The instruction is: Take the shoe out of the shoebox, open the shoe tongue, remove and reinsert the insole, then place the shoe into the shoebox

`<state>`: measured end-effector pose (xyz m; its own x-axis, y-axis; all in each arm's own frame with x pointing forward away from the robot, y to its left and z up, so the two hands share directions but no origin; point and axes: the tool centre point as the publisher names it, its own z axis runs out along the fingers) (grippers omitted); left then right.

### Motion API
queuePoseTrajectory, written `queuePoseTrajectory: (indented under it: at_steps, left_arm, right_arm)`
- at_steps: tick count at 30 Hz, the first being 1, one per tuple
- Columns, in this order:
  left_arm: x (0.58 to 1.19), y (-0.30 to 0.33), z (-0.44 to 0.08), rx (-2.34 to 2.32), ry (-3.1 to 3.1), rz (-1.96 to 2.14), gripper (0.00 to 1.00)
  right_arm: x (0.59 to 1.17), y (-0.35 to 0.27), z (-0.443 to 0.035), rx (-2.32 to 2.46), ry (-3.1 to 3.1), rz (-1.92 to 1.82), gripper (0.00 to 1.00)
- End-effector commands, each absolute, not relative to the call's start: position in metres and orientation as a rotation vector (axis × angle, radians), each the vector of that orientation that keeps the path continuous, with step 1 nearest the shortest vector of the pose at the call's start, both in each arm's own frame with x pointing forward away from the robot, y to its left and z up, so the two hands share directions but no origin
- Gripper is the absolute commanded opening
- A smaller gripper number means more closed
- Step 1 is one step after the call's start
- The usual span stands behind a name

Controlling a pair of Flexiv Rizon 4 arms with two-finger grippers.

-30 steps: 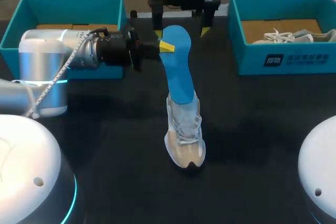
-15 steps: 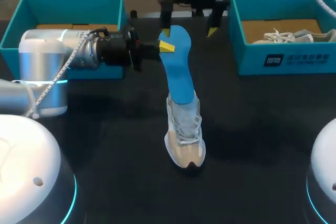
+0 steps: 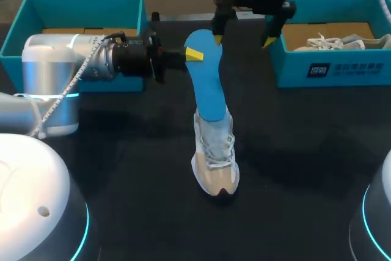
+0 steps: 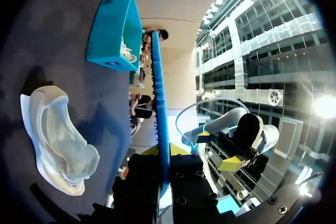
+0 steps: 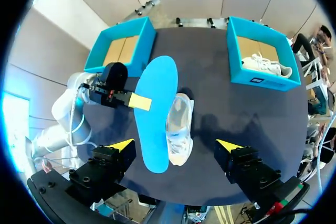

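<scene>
table [image 3: 122, 169]: dark, straight-edged, matte top
left box [image 3: 85, 9]: teal, open, on the far left of the table
right box [image 3: 366, 68]: teal, open, on the far right, well apart from the left box
shoe [image 3: 215, 157]: pale, on its sole mid-table, toe toward the near edge, between the boxes and nearer than both

Silver left arm [image 3: 52, 59], black left hand [image 3: 194, 54], white cable [image 3: 58, 101], seemingly braided.
</scene>
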<state>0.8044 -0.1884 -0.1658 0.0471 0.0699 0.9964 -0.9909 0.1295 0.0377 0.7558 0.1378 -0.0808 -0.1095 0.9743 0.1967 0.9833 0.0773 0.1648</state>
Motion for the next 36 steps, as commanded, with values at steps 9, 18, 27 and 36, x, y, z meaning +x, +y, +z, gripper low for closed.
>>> queuePoseTrajectory:
  at_steps: [9,18,27,36]
  left_arm:
    - [0.803,-0.188,-0.165,1.085,-1.184,1.117,0.00]
    - [0.803,-0.188,-0.165,1.085,-1.184,1.117,0.00]
    - [0.803,-0.188,-0.165,1.085,-1.184,1.117,0.00]
    - [0.803,-0.188,-0.165,1.085,-1.184,1.117,0.00]
  right_arm:
    - [0.752,0.108,-0.097,-1.887,-2.068,-0.682,1.00]
    - [0.754,0.096,-0.110,-1.810,-1.952,-0.792,1.00]
    - [0.755,0.091,-0.118,-1.730,-1.887,-0.864,1.00]
    - [0.755,0.084,-0.131,-1.657,-1.758,-0.959,1.00]
